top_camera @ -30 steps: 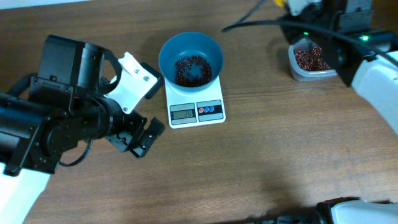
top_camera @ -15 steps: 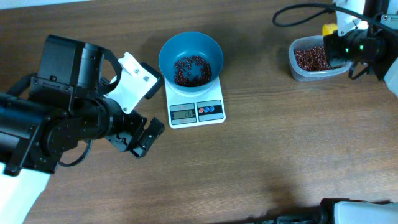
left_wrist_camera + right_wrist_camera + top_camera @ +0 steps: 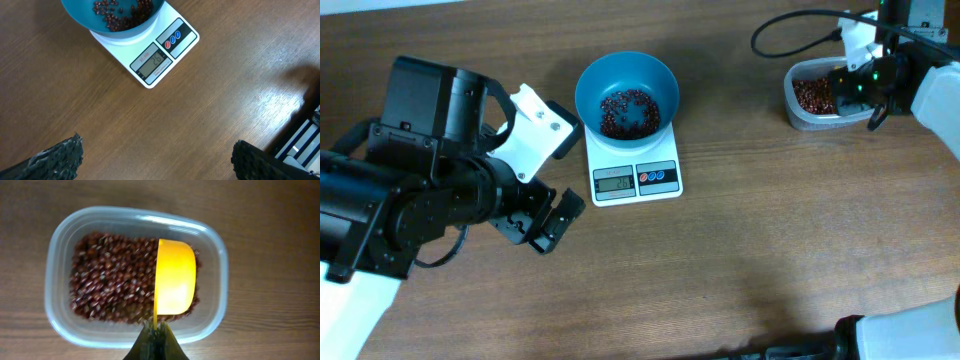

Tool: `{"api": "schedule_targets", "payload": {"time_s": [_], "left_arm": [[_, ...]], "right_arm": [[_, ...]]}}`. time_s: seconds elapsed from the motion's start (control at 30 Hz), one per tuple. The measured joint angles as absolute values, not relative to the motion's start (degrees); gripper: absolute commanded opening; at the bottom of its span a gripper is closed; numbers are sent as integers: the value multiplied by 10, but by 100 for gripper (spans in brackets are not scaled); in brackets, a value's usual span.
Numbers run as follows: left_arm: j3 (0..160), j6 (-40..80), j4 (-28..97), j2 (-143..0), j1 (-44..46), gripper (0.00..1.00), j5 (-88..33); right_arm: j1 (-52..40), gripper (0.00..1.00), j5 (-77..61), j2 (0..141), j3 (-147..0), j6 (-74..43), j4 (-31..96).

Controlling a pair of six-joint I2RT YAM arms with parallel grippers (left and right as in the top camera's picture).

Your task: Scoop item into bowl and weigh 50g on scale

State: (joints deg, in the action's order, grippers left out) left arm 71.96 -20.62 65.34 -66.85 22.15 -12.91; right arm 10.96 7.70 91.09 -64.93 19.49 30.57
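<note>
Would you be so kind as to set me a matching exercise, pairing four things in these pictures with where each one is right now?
Things:
1. teal bowl
2. white scale
3. yellow scoop
4. clear tub

Places:
A. flat on the wooden table, carrying the bowl
B. at the far right of the table, filled with beans
C. on top of the scale, with some beans inside
D. gripped by the right fingers, over the tub's beans

Pairs: 1-C, 2-A, 3-D, 4-B

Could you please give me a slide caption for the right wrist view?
Right claw holds a yellow scoop over the clear tub of red-brown beans.
</note>
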Motion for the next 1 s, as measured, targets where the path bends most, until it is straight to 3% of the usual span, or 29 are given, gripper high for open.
{"api": "schedule_targets", "payload": {"time_s": [0.5,1.0], "left_arm": [[720,-206,653,-668,222,99,-129],[720,-206,653,-668,222,99,-129]], "right_arm": [[110,4,128,911,-649,195,300],[110,4,55,920,-649,173,321]]}}
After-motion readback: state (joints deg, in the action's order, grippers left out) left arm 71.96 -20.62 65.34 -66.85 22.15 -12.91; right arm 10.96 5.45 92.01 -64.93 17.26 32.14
